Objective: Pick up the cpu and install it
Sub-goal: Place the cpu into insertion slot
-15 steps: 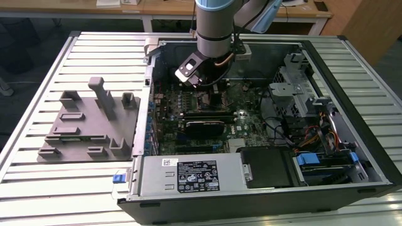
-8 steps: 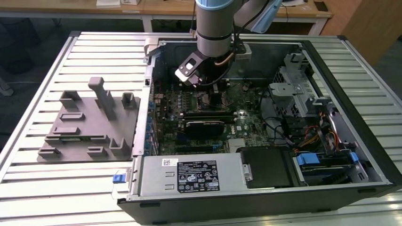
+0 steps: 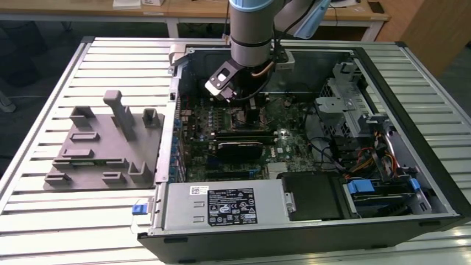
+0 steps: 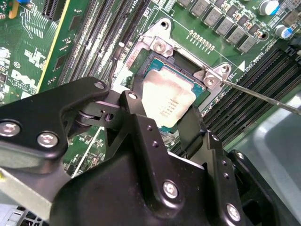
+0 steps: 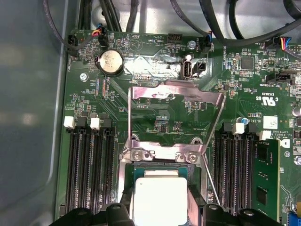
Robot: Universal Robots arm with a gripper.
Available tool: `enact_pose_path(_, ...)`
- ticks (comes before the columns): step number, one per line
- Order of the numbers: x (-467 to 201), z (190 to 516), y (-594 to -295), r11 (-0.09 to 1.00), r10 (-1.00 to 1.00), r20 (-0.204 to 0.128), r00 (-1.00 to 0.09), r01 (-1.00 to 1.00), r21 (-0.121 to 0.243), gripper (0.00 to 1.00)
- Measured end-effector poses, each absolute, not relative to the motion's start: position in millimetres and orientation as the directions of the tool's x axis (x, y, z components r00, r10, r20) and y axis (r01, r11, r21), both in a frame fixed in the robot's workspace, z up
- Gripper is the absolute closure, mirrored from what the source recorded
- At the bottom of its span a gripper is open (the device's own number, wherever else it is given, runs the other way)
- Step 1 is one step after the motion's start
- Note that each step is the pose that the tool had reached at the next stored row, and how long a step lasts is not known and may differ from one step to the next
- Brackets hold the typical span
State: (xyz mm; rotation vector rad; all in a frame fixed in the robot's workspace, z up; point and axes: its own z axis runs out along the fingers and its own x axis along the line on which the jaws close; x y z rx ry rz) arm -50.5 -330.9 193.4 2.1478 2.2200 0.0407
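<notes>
Narrowly parted, tool (image 4: 164, 123) straddles cpu (image 4: 167, 101) in socket (image 4: 160, 47)

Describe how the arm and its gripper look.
The arm is a silver-grey cylinder with light blue trim; a small black and silver box and a looped orange cable sit at its wrist. The gripper is matte black, built of angular plates and links fastened with silver screws.

Black label w/ white print & marks on the power supply (image 3: 231, 207), in a corner of the case (image 3: 309, 238); white sticker (image 3: 198, 190) at its edge. Faint grey print lines on the cpu (image 4: 167, 101) top. Small white lettering across the board (image 5: 155, 113). Little clear enough to read.
</notes>
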Motion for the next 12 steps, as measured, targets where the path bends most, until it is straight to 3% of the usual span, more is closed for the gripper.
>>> enact_pose_path(12,-50.5,195.1,-330.9,-0.011,1.0,-0.02,0.012,0.998,0.055,0.47)
